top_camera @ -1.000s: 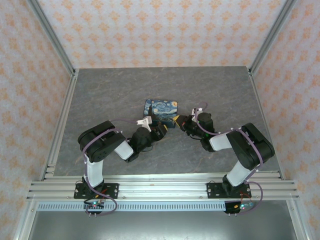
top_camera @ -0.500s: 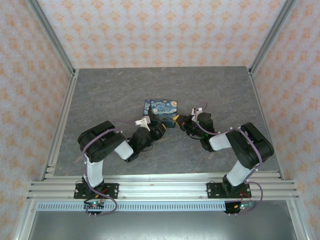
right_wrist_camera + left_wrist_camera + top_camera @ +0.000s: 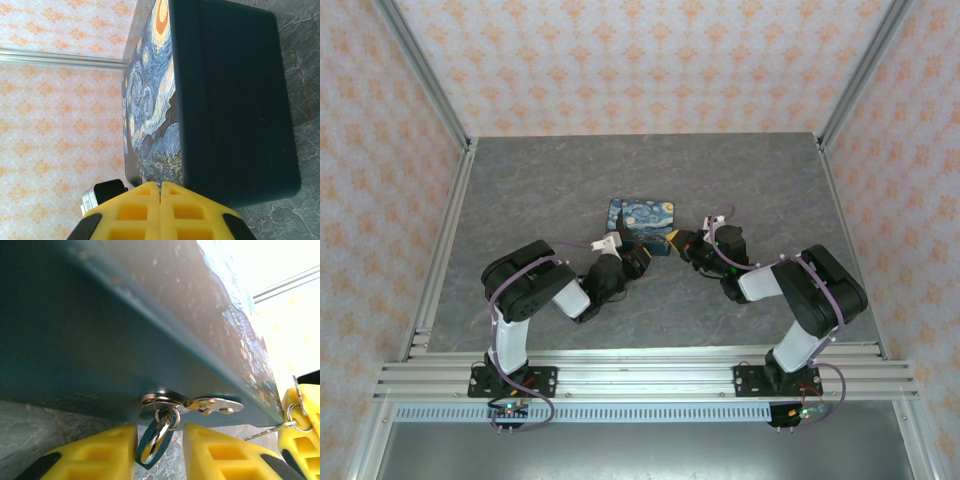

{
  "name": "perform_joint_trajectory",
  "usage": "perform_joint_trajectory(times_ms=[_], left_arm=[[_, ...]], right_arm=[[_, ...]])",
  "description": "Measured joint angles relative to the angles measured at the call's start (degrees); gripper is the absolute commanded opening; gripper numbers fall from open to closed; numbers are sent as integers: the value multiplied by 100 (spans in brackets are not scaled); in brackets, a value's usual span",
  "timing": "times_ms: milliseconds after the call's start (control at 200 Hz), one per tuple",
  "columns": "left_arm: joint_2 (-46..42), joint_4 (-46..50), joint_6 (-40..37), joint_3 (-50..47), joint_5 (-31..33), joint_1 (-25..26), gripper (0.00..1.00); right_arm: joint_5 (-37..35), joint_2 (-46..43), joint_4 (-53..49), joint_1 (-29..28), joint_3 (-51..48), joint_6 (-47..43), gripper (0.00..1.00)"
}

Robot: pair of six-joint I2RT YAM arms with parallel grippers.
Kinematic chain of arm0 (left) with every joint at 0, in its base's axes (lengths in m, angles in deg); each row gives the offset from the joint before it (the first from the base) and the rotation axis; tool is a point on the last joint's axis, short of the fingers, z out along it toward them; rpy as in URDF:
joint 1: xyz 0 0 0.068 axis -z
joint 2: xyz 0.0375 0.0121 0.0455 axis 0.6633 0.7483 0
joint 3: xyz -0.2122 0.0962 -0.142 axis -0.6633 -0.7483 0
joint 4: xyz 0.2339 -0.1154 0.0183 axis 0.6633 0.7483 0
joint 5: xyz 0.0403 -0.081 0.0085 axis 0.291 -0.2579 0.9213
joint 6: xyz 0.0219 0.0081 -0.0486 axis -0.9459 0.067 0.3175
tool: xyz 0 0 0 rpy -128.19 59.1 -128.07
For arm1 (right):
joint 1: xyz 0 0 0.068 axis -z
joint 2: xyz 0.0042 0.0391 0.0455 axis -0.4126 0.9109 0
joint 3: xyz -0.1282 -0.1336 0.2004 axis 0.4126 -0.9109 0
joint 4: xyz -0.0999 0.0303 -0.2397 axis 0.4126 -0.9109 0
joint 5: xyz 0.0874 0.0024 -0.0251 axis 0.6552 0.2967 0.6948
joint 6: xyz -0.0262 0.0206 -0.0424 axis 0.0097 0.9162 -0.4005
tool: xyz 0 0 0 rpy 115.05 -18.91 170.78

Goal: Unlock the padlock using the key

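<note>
Reaching in elbow-bent from either side of the painted box point(image 3: 645, 215): at its near left, left pincer point(image 3: 160, 435) slightly parted; at its near right, right pincer point(image 3: 160, 187) pressed shut.

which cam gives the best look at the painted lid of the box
Right wrist: the painted lid sits close, its swirls large and sharp, though seen at a slant. Top external shows the whole lid from above, but small. Left wrist catches it at a glancing angle, blurred and washed out.
</note>
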Motion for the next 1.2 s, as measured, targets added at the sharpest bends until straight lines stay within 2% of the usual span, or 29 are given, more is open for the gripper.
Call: perform_joint_trajectory(times_ms=[80,245,530,626,931,1086,1201], left_arm=[[4,57,2,24,66,9,23],[-22,275,-173,98,177,52,26],[-74,525,-348,179,304,111,24],[-74,577,-348,203,319,111,20],[-72,654,-350,251,369,122,0],[-170,826,-341,271,260,114,0],[-437,1390,-289,356,-57,33,0]], right_arm=[[0,13,4,0,17,0,0],[0,50,11,0,55,0,0],[2,83,15,0,85,2,0],[2,83,15,0,85,2,0],[-2,83,17,7,85,22,0],[2,57,0,7,85,39,0],[28,-79,-245,4,81,42,0]])
